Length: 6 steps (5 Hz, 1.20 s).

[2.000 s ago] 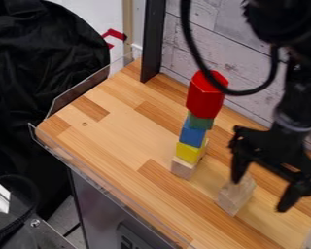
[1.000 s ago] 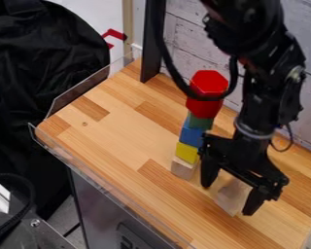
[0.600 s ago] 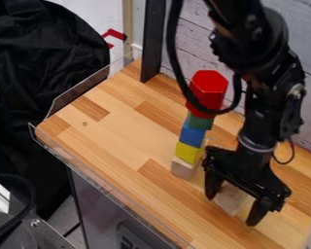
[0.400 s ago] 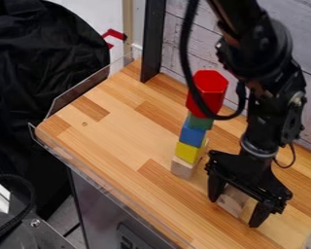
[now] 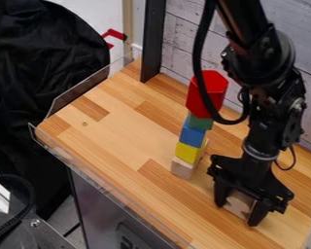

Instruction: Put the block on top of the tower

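Lower in the camera view than a moment ago, the gripper (image 5: 238,214) sits down around the block (image 5: 238,203); the tower (image 5: 192,134) has kept its place. Whether the gripper pinches the block, I cannot tell. Plain pale wood, the block is low at the counter (image 5: 119,146), near the tower's base. Wood stretches left from the tower toward a clear rim (image 5: 80,92); a whitish plank wall (image 5: 184,39) rises behind.

We glimpse a wooden block (image 5: 237,204) partly hidden by the gripper (image 5: 236,215).
A black cable (image 5: 198,56) masks part of the red block (image 5: 215,83) from us, while the top edge crops our view of the arm (image 5: 261,53).
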Motion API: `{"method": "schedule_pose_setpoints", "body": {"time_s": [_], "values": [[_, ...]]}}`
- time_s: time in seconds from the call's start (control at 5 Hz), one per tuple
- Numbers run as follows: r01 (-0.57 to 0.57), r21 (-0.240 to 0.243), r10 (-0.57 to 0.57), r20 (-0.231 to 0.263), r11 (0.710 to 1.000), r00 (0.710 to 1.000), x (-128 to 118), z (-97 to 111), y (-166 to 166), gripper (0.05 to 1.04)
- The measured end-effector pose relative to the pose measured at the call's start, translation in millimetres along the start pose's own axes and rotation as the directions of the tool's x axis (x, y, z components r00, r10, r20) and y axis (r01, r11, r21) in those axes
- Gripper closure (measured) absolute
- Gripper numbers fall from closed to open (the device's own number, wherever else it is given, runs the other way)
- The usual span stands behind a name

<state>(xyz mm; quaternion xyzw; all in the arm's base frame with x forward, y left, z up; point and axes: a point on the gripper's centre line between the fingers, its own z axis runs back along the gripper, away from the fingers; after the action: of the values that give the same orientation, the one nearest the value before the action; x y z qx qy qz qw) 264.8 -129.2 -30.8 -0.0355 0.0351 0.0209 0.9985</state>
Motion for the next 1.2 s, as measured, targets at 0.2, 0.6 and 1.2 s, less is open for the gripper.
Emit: {"method": "schedule_pose_setpoints", "body": {"time_s": [0.2,0.6,1.2], "values": [[0.000,0.008,0.000,-0.003,1.000,1.000,-4.5,7.9,1.8,0.462],[0.031,-0.063,-0.026,0.073,0.998,0.997,-10.4,85.5,-8.9,0.462],[-0.021,-0.180,0.058,0.204,0.983,0.977,-27.9,179.7,13.8,0.462]]}}
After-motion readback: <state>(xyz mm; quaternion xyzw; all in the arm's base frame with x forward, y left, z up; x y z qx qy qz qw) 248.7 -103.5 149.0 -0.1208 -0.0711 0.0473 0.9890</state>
